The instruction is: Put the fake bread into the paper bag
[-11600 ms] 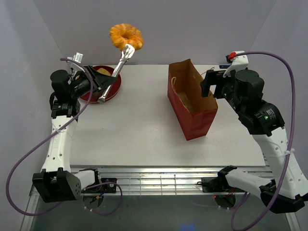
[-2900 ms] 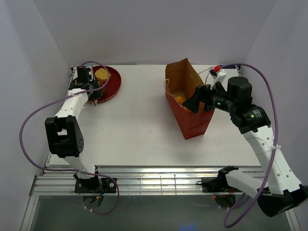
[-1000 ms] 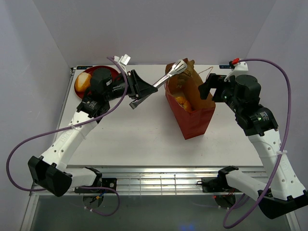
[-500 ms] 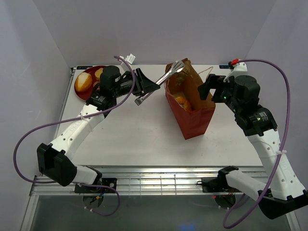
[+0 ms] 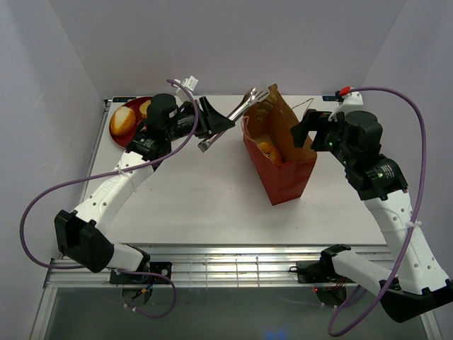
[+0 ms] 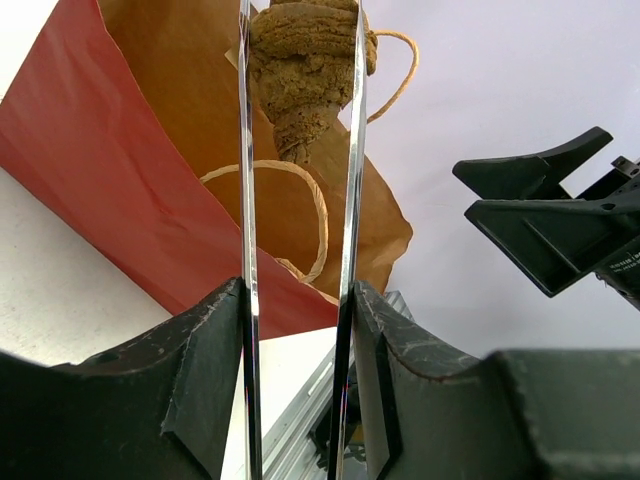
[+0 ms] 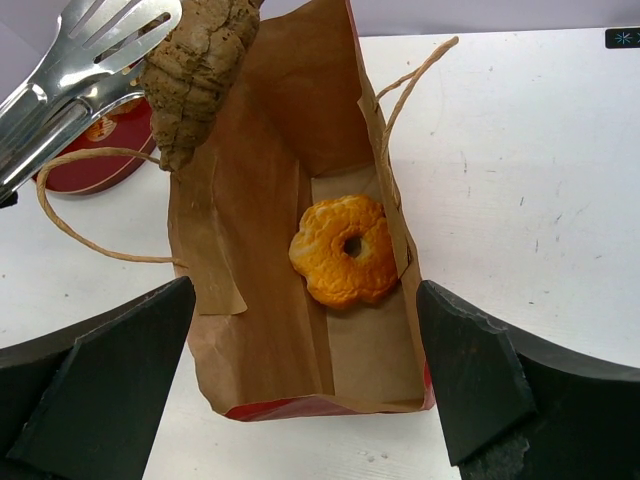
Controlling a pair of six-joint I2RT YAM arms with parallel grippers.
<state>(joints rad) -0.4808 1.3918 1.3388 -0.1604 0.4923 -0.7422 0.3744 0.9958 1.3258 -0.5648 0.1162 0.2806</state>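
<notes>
My left gripper point(image 5: 212, 126) is shut on metal tongs point(image 5: 239, 111). The tongs pinch a dark brown bread piece point(image 6: 305, 60) above the far left rim of the reddish-brown paper bag point(image 5: 290, 173); the piece also shows in the right wrist view point(image 7: 195, 60). The bag stands open, and an orange ridged bun point(image 7: 345, 250) lies on its bottom. My right gripper point(image 5: 306, 134) is open and empty, with its fingers point(image 7: 110, 380) wide either side of the bag's mouth. A golden oval roll point(image 5: 122, 122) and a yellow-brown piece point(image 5: 145, 108) lie on the red plate point(image 5: 117, 139).
The bag's pale string handles point(image 7: 90, 205) hang out over its rim. The red plate sits at the table's far left corner. Grey walls close in the table at the back and on both sides.
My left arm has drawn the tongs and the brown bread rightward to the bag's far rim. The right arm and the bag have not moved.
</notes>
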